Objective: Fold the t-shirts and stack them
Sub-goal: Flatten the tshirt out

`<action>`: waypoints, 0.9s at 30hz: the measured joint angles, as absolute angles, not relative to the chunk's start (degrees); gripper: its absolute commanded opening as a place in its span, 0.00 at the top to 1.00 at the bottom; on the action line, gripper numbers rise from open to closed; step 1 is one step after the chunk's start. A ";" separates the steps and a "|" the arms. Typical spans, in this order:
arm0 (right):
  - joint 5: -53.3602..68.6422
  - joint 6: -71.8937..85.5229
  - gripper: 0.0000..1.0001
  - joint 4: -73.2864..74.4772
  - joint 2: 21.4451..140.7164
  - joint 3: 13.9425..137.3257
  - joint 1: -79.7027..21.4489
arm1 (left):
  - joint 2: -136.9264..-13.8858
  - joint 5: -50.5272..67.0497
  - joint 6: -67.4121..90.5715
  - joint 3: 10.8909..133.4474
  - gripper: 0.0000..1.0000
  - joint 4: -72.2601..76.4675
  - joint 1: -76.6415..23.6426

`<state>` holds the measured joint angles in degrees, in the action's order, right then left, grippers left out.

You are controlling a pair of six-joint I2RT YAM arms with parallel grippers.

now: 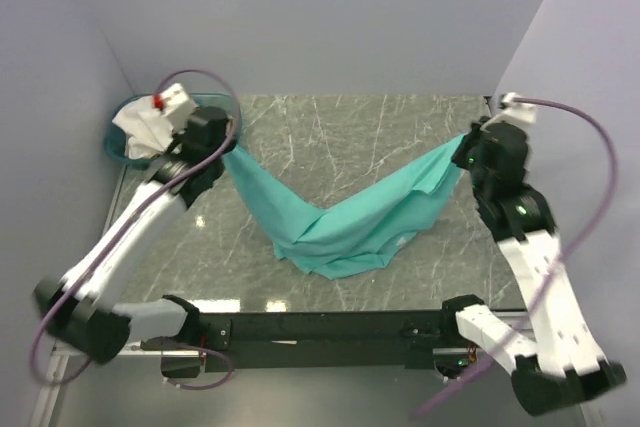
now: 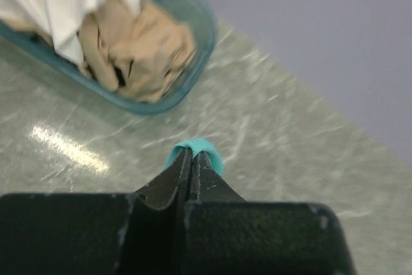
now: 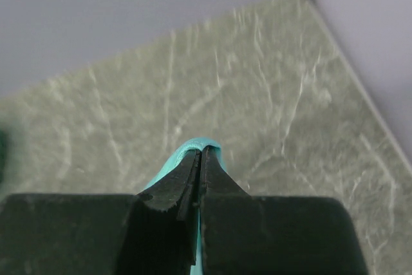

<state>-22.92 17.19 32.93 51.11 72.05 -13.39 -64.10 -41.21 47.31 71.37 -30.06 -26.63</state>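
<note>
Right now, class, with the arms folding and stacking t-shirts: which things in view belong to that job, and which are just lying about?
Job: teal t-shirt, pinched by left gripper and right gripper; white t-shirt; tan t-shirt.
Lying about: teal basket holding those two; marble table.

Bright, even light from above, shadows faint. Glare streaks the table point(image 2: 67, 149) in the left wrist view, where the basket point(image 2: 209, 37) and its shirts point(image 2: 148, 43) are soft; right wrist background blurred too
</note>
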 measured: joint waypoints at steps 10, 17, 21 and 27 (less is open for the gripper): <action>-11.73 18.59 1.00 22.17 74.83 58.54 0.25 | -103.24 -30.89 44.56 82.87 0.95 -24.08 -24.08; -11.00 18.61 1.00 16.69 80.99 58.92 3.11 | -119.92 -27.99 40.99 106.28 0.01 -24.53 -24.05; -10.90 18.87 1.00 16.53 81.41 58.65 3.27 | -120.18 -24.91 40.49 106.39 0.00 -24.80 -24.10; -9.32 20.82 1.00 15.44 75.20 53.17 3.27 | -103.59 -20.95 41.74 83.02 0.01 -23.88 -26.37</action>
